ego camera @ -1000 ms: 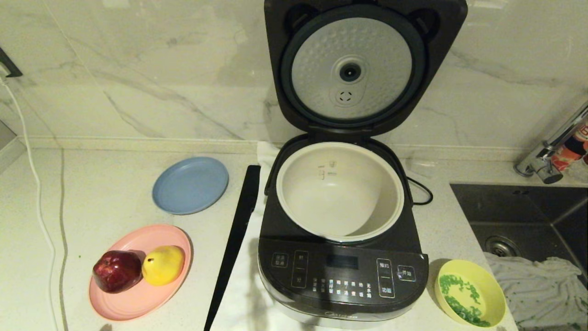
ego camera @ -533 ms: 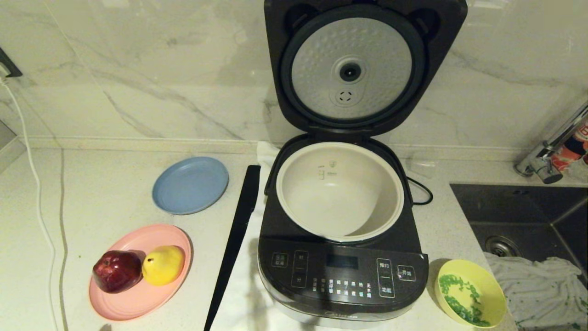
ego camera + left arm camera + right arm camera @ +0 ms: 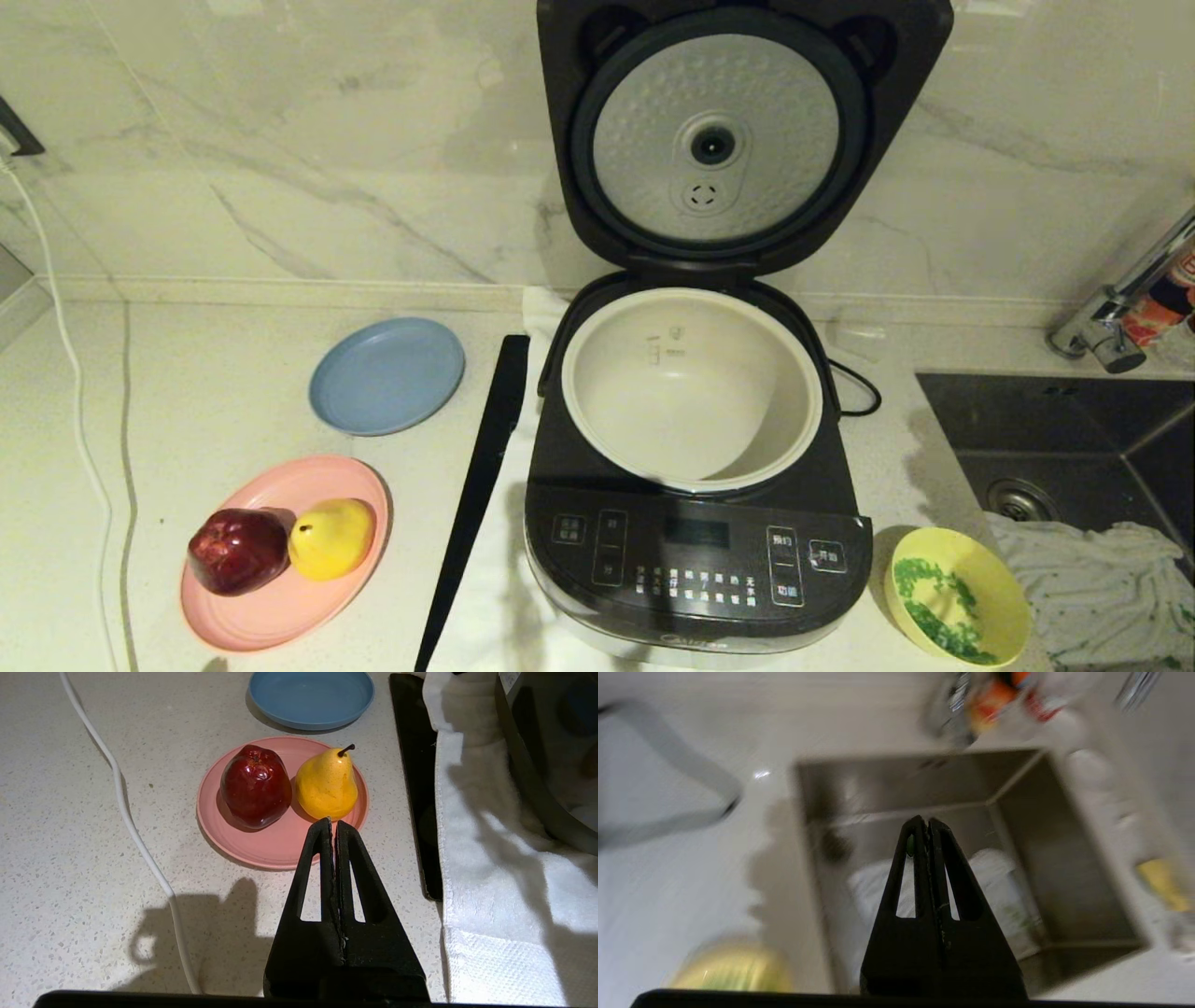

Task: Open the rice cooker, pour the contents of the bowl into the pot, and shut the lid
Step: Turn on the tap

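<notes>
The dark rice cooker (image 3: 695, 560) stands mid-counter with its lid (image 3: 719, 140) swung up, silver inner plate facing me. Its cream-white pot (image 3: 691, 387) looks bare inside. The pale yellow bowl (image 3: 957, 593) sits at the cooker's front right and holds the green chopped contents (image 3: 934, 597); it also shows as a blurred bowl (image 3: 733, 966) in the right wrist view. My right gripper (image 3: 927, 823) is shut and empty, hanging over the sink beyond the bowl. My left gripper (image 3: 332, 823) is shut and empty, above the counter near the pink plate. Neither arm shows in the head view.
A pink plate (image 3: 271, 611) carries a red apple (image 3: 238, 551) and a yellow pear (image 3: 331, 537); a blue plate (image 3: 387, 373) lies behind it. A black strip (image 3: 476, 495) and white towel (image 3: 490, 868) lie left of the cooker. The sink (image 3: 1074, 439) with a cloth (image 3: 1092, 569) and a faucet (image 3: 1120, 308) are on the right.
The head view shows almost nothing moving; a shadow has appeared on the counter right of the cooker, next to the sink. The blurred right wrist view suggests that arm is moving.
</notes>
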You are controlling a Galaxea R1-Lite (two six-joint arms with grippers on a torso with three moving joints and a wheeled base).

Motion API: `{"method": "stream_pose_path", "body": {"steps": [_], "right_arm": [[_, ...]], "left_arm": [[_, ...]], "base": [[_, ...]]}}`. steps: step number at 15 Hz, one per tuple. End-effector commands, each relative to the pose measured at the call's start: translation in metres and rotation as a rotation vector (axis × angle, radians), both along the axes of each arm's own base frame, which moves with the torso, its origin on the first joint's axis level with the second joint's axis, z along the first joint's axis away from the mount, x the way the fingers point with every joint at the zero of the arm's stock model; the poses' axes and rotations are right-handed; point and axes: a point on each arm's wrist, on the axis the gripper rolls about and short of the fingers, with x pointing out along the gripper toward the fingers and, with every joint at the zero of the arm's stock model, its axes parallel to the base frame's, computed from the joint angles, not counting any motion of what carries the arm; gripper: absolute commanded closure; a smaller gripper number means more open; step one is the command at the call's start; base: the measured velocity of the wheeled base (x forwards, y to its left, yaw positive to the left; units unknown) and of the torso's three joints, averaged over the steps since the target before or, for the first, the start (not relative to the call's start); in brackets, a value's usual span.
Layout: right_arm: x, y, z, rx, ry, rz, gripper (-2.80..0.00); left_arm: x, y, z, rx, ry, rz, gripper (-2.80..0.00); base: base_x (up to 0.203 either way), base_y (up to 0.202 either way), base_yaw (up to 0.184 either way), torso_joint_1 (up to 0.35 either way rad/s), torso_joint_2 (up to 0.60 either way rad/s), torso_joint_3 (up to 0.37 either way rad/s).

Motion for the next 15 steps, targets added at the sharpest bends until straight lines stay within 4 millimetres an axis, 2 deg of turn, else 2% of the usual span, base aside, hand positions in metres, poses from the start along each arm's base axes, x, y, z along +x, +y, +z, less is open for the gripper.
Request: {"method": "stream_pose_path", "body": {"steps": [1,3,7,9,12,15], "right_arm": [[0.068,-0.009,-0.009,-0.004,0.104,-0.070,0.00],[0.097,-0.018,-0.011,-0.006,0.118,-0.122,0.00],[0.150,-0.053,-0.020,-0.028,0.095,-0.226,0.00],[0.168,-0.069,-0.021,-0.059,0.053,-0.260,0.00],[0.192,-0.081,-0.032,-0.073,0.043,-0.271,0.00],[0.212,-0.091,-0.035,-0.079,0.018,-0.284,0.00]], "left_arm": [[0.000,0.000,-0.001,0.000,0.002,0.001,0.00],[0.000,0.000,-0.001,0.000,0.002,0.001,0.00],[0.000,0.000,-0.001,0.000,0.002,0.001,0.00],[0.000,0.000,-0.001,0.000,0.003,0.001,0.00],[0.000,0.000,-0.001,0.000,0.002,0.001,0.00],[0.000,0.000,-0.001,0.000,0.002,0.001,0.00]], "base": [[0.000,0.000,0.000,0.000,0.00,0.000],[0.000,0.000,0.000,0.000,0.00,0.000],[0.000,0.000,0.000,0.000,0.00,0.000],[0.000,0.000,0.000,0.000,0.00,0.000],[0.000,0.000,0.000,0.000,0.00,0.000],[0.000,0.000,0.000,0.000,0.00,0.000]]}}
